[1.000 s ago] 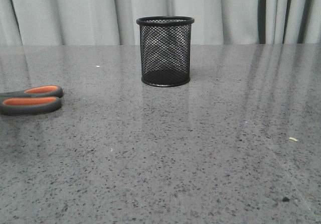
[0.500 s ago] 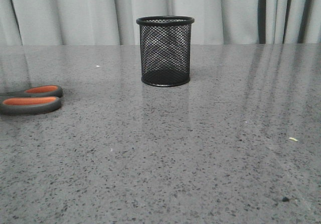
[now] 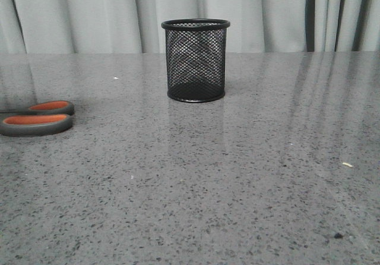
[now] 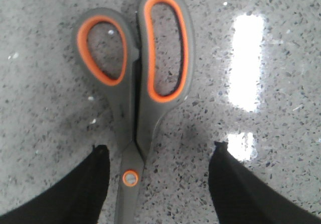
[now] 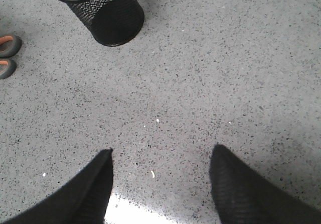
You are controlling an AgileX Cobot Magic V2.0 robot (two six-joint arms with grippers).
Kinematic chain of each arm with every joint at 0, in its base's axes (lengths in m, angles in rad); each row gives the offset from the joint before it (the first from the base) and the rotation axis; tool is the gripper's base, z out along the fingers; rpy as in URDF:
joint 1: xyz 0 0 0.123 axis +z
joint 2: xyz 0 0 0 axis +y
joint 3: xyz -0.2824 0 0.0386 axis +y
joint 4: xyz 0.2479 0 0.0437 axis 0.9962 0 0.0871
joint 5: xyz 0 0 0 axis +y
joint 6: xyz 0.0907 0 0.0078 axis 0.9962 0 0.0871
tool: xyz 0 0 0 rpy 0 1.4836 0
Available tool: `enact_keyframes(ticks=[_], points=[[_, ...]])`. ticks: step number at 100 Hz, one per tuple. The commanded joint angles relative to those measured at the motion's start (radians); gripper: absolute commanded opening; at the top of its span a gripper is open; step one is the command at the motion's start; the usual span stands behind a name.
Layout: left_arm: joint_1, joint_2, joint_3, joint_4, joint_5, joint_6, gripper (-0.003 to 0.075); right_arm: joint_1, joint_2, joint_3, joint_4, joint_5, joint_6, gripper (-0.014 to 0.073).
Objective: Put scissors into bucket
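Nearest the camera in the front view, the grey speckled table (image 3: 237,205) carries only a few small specks: a dark one at about five o'clock and a pale crumb (image 3: 347,164) at about four o'clock. Farther back, at nine o'clock, the scissors (image 3: 37,117) lie flat on the table at the left edge of view, with just their two grey, orange-lined handle loops showing. They are well apart from the bucket (image 3: 196,60), which stands upright at twelve o'clock, beyond the middle of the table, with grey curtains (image 3: 89,15) hanging behind it.

In the left wrist view the left gripper (image 4: 158,156) hangs over the scissors (image 4: 133,93) with its two black fingers (image 4: 90,176) spread wide. The pivot screw and the neck of the handles lie between them, touching neither, and the blades run out of view at the bottom edge.

In the right wrist view the right gripper (image 5: 160,156) is likewise spread, with bare table between its fingers (image 5: 228,179). The bucket (image 5: 100,10) and the tips of the scissor handles (image 5: 7,56) show well beyond it.
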Motion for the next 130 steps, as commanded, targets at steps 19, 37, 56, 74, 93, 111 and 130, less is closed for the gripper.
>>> enact_keyframes(ticks=[19,37,56,74,93,111,130], points=[[-0.038,0.059,-0.082,0.030,-0.017,0.035,0.0408,0.002,-0.002,-0.036,0.014,-0.052,-0.016,0.0384],[-0.038,0.107,-0.098,0.037,-0.012,0.035,0.0408,0.002,-0.002,-0.036,0.014,-0.052,-0.016,0.0384],[-0.038,0.149,-0.098,0.009,0.046,0.035,0.0408,0.002,-0.002,-0.036,0.014,-0.052,-0.016,0.0384],[-0.038,0.176,-0.098,-0.050,0.042,0.041,0.0408,0.002,-0.002,-0.036,0.014,-0.057,-0.016,0.0384],[-0.038,0.187,-0.098,-0.050,0.038,0.041,0.0408,0.002,-0.002,-0.036,0.014,-0.060,-0.016,0.0384],[-0.038,0.187,-0.098,-0.050,0.046,0.041,0.0395,0.002,-0.002,-0.036,0.014,-0.062,-0.016,0.0384],[-0.038,0.187,-0.098,-0.050,0.046,0.041,0.0188,0.002,-0.002,-0.036,0.014,-0.062,-0.016,0.0384]])
